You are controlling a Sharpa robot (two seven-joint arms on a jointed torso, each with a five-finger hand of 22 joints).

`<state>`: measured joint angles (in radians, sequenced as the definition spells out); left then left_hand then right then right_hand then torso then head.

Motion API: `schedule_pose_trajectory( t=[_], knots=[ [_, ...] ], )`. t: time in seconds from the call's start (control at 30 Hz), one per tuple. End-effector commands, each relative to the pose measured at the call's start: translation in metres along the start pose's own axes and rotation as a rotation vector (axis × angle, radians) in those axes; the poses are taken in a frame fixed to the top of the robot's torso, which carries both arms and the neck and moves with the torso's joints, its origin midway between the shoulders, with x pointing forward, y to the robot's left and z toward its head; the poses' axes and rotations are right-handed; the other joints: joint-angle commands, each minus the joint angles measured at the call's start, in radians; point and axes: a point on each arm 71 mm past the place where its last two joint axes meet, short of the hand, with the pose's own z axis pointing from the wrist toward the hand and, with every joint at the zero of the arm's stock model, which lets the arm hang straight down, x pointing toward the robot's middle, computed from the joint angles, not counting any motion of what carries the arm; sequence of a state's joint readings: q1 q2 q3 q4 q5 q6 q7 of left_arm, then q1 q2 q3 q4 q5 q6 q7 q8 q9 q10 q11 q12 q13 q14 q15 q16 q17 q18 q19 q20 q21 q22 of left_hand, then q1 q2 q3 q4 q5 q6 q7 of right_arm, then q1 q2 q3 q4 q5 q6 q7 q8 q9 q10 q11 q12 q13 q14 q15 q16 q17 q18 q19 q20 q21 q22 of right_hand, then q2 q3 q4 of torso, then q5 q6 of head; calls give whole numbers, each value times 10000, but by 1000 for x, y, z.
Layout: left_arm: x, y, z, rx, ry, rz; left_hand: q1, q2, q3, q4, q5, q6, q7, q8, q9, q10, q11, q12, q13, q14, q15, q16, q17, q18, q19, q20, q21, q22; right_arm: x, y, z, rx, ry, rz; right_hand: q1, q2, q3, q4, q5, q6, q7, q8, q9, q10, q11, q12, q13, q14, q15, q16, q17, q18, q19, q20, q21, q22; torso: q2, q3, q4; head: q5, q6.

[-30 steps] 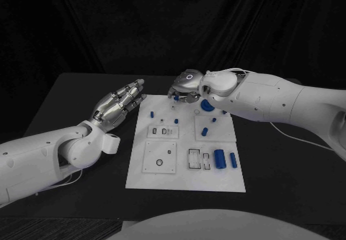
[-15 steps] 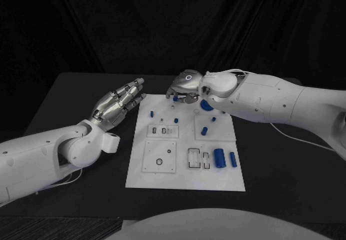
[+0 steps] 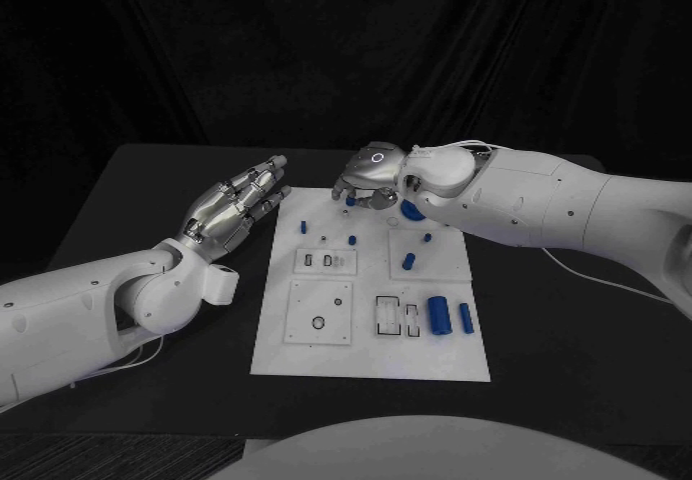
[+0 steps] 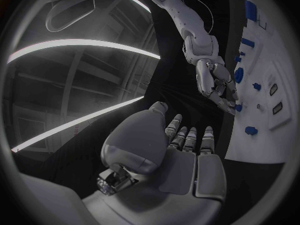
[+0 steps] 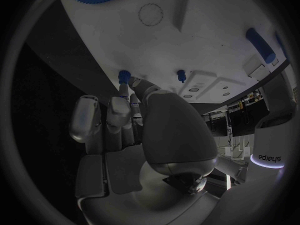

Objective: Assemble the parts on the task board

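The white task board lies in the middle of the black table. My right hand hovers over the board's far edge, fingers curled down, not yet gripping a small blue peg at its fingertips. That peg shows between the thumb and fingers in the right wrist view, standing on the board. The left wrist view has the same hand and peg. My left hand floats beside the board's left far corner, open with straight fingers, holding nothing.
A blue gear lies just right of the right hand. Short blue pegs stand on the far half of the board. Two blue cylinders lie by the slots at its near right. Bare table surrounds the board.
The right hand has shifted very slightly to the left. The left hand has not moved.
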<state>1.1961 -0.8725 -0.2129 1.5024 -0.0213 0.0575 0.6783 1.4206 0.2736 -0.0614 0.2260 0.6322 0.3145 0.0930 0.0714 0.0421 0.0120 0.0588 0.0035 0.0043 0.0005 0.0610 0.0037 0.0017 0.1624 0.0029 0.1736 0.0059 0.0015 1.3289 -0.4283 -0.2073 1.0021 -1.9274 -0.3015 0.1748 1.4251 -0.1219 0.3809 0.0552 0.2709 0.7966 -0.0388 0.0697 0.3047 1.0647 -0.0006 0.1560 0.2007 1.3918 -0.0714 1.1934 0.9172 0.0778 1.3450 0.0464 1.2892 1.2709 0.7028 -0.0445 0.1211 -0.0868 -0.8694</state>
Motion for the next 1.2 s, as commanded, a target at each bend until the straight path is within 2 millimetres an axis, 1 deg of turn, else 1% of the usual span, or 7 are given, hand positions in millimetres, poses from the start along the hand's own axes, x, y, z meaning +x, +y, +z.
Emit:
schedule_pose_trajectory(
  t=[0.03, 0.5, 0.57, 0.73, 0.8, 0.93, 1.2],
  knots=[
    [1, -7, 1, 855, 90, -44, 77, 39, 62, 14, 63, 56, 9, 64, 15, -6, 51, 49, 16, -5, 65, -37, -17, 170, -29, 63, -59, -15, 1, 0, -2, 30, -75, -52, 81, -42, -21, -58, 63, -20, -6, -6, -17, 32, 65, 35, 15, -38, -22, -34, -5, 94, -16, -69, -16, 15, 6, -3, 9, -3, -1],
    [-2, -9, -2, 871, 0, 1, 80, 37, 78, 3, 61, 51, 12, 65, 14, -8, 53, 49, 16, -5, 70, -37, -17, 170, -29, 66, -59, -15, -22, -26, -40, 631, -1985, 553, -298, -30, -407, 150, -501, 363, 344, 87, -153, 584, 21, 984, 652, -170, -23, -317, -386, 140, -140, -67, -271, -77, 3, 13, 16, 35, 20],
    [-2, -9, -3, 874, -12, 5, 80, 37, 78, 3, 61, 51, 12, 65, 14, -8, 53, 49, 16, -5, 70, -37, -17, 170, -29, 66, -59, -15, -26, -35, -52, 906, -2105, 876, -395, 145, -879, 305, -1078, 494, 379, 70, -276, 159, -29, 2882, 2316, -790, -129, -1538, -1830, 364, -803, -94, -1301, -861, 1, 11, 8, 63, 4],
    [-3, -9, -4, 871, -48, 26, 80, 37, 78, 3, 61, 51, 12, 65, 14, -8, 53, 49, 16, -5, 70, -37, -17, 170, -29, 66, -59, -15, -24, -54, -81, 1734, -1911, 1810, -740, 94, -1497, 607, -1267, 390, 558, 10, -451, 86, -110, 7053, 6018, -547, -63, -1420, -1589, 326, -625, -119, -1462, -845, -7, 8, -15, 79, -23],
    [-4, -9, -4, 872, -47, 25, 83, 31, 87, -7, 59, 61, 15, 69, 15, -2, 56, 54, 19, -5, 74, -37, -17, 170, -29, 70, -59, -15, -19, -61, -93, 2138, -1662, 2241, -839, 248, -1780, 812, -1363, 388, 671, 18, -548, 1551, -192, 11111, 10084, 14, -120, 6, 528, 213, -242, -145, -1015, -308, -5, 6, -8, 53, -27],
    [-4, -9, -4, 872, -35, 17, 83, 29, 91, -10, 59, 52, 16, 67, 14, -4, 57, 53, 18, -5, 75, -37, -17, 170, -29, 71, -59, -15, -8, -72, -108, 2763, -1084, 2827, -1350, 324, -2237, 1244, -1488, 408, 940, 43, -603, 5061, -238, 14148, 13701, 1551, -164, 3357, 5788, -224, 840, -167, 732, 1267, -6, 1, 22, -13, -33],
    [-3, -8, -2, 863, 19, -20, 85, 30, 99, -14, 59, 47, 17, 67, 13, -7, 58, 50, 16, -5, 79, -37, -17, 170, -29, 73, -59, -15, 17, -84, -129, 3756, -30, 3447, -2119, 163, -2672, 2272, -1522, 419, 963, 40, -663, 5061, -238, 14148, 13701, 1790, -123, 3774, 6536, -413, 1361, -163, 1626, 2085, 16, 7, -15, 43, -33]
  ],
)
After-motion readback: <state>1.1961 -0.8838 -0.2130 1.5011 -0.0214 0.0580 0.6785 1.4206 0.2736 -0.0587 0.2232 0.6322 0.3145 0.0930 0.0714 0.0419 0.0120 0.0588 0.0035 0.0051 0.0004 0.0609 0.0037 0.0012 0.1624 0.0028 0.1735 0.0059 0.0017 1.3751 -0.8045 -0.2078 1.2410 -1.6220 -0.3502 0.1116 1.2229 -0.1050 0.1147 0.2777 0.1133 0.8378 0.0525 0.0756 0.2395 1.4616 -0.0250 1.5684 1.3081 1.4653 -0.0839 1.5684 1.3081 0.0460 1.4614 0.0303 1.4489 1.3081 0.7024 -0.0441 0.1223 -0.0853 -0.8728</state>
